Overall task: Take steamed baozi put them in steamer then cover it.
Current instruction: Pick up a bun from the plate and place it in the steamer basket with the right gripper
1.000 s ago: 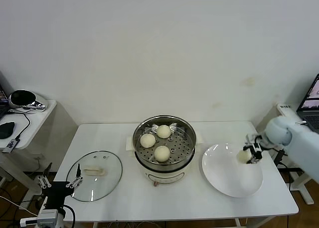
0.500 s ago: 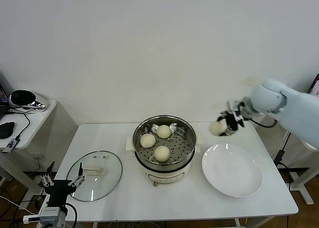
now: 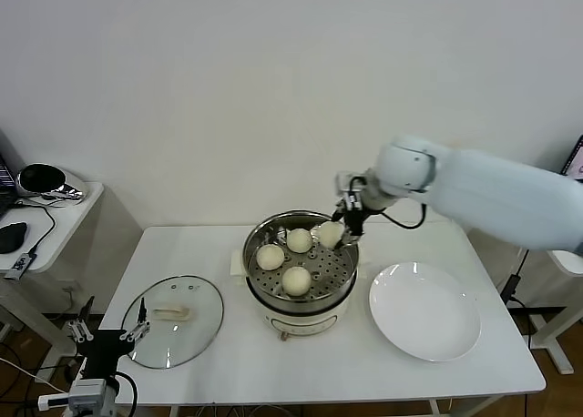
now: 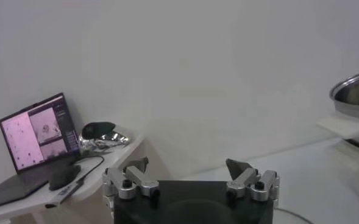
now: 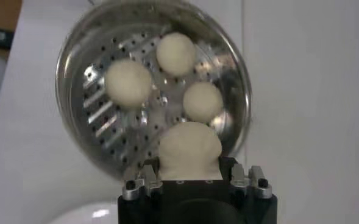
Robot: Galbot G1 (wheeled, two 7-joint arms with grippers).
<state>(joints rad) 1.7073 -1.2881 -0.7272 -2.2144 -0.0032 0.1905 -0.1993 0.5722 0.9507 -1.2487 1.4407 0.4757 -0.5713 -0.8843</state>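
The steel steamer point(image 3: 339, 285) stands mid-table on its white base, with three cream-white baozi point(image 3: 296, 279) on its perforated tray point(image 5: 115, 131). My right gripper point(image 3: 333, 232) is shut on a fourth baozi point(image 5: 189, 149) and holds it just above the steamer's far right rim. The glass cover point(image 3: 173, 319) with its cream handle lies flat on the table, left of the steamer. My left gripper point(image 3: 109, 335) is open and empty, held well above the table's front left edge; it also shows in the left wrist view point(image 4: 188, 170).
A flat white plate point(image 3: 424, 310) lies bare to the right of the steamer. A side table point(image 3: 46, 221) with a mouse and a shiny object stands at the far left. A laptop point(image 4: 36, 131) shows in the left wrist view.
My right gripper has lifted the baozi off the white plate and carried it left, to above the steamer's right rim. The left arm has barely moved.
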